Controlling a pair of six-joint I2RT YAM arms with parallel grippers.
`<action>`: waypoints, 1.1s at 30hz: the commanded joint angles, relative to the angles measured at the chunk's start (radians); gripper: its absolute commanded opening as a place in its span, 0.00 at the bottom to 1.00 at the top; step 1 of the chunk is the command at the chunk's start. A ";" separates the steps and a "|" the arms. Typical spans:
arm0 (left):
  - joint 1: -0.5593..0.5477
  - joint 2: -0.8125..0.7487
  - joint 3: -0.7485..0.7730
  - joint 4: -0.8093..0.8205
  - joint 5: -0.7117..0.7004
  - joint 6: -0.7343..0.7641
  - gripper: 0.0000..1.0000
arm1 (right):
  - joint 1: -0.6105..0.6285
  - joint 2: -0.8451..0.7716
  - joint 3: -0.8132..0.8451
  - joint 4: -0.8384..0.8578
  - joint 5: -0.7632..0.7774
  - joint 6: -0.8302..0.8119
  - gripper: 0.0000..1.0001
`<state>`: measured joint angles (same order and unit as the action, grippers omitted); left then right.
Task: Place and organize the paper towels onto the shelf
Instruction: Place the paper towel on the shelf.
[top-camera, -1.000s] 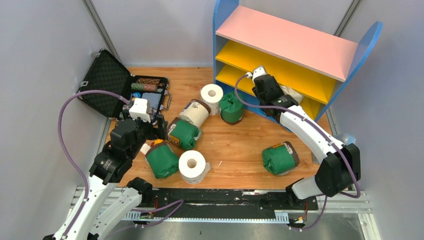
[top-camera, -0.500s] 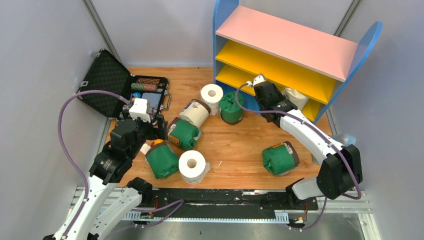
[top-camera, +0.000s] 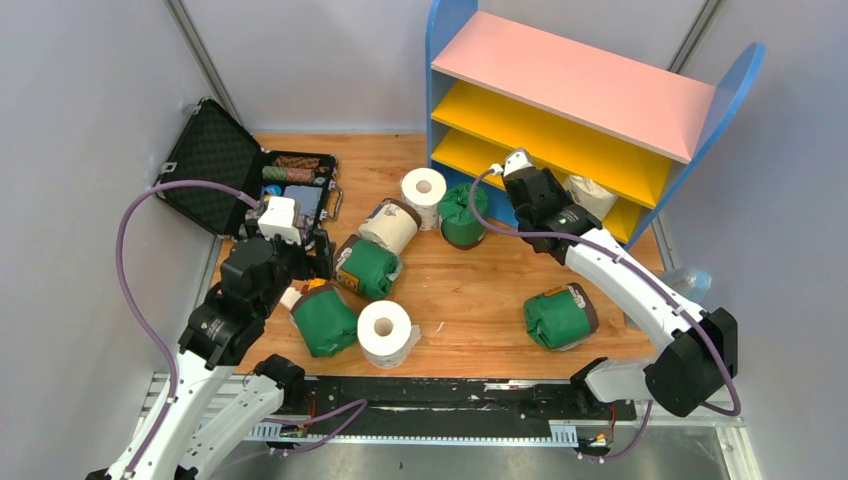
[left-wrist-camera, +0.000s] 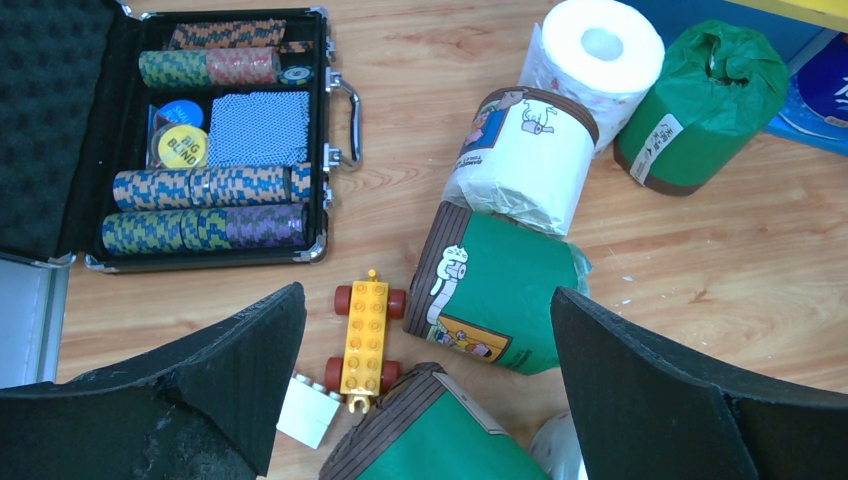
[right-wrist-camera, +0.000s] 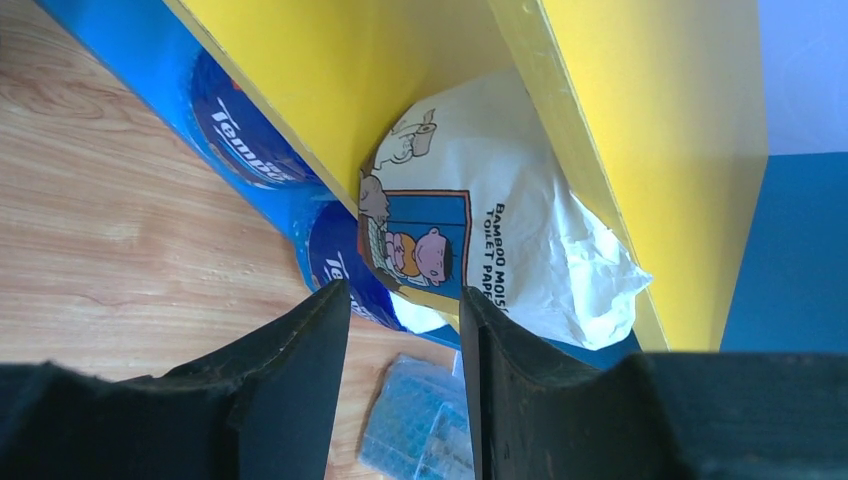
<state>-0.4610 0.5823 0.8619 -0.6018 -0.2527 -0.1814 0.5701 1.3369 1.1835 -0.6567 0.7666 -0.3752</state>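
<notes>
The shelf (top-camera: 590, 85) stands at the back right. A white-wrapped toilet paper roll (right-wrist-camera: 500, 240) lies on its lower yellow board (right-wrist-camera: 330, 90), and blue-wrapped rolls (right-wrist-camera: 240, 130) sit below. My right gripper (right-wrist-camera: 405, 300) is open and empty just in front of that roll. On the floor lie green rolls (top-camera: 325, 320) (top-camera: 368, 267) (top-camera: 462, 215) (top-camera: 558, 317), a cream roll (top-camera: 390, 227) and bare white rolls (top-camera: 385, 332) (top-camera: 424, 195). My left gripper (left-wrist-camera: 425, 310) hangs wide open above a green roll (left-wrist-camera: 500, 290), holding nothing.
An open black case (top-camera: 290, 180) of poker chips lies at the left. A yellow toy car (left-wrist-camera: 365, 335) and a white brick (left-wrist-camera: 308, 410) lie beside the near green roll. A blue plastic packet (right-wrist-camera: 420, 420) lies on the floor by the shelf's foot.
My right gripper has drawn back from the lower yellow board, and the white-wrapped roll stays on it in full view. The left arm has not moved.
</notes>
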 joint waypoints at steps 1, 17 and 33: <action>0.008 -0.005 -0.009 0.032 -0.003 -0.015 1.00 | -0.040 -0.032 -0.017 -0.014 0.053 0.021 0.45; 0.008 -0.013 -0.009 0.031 -0.004 -0.016 1.00 | -0.151 0.018 -0.041 0.043 0.127 0.022 0.45; 0.007 -0.030 -0.012 0.031 -0.012 -0.016 1.00 | -0.118 0.043 -0.083 0.148 0.155 -0.015 0.39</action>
<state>-0.4606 0.5636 0.8555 -0.6018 -0.2535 -0.1814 0.4202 1.3899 1.1080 -0.5690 0.8936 -0.3832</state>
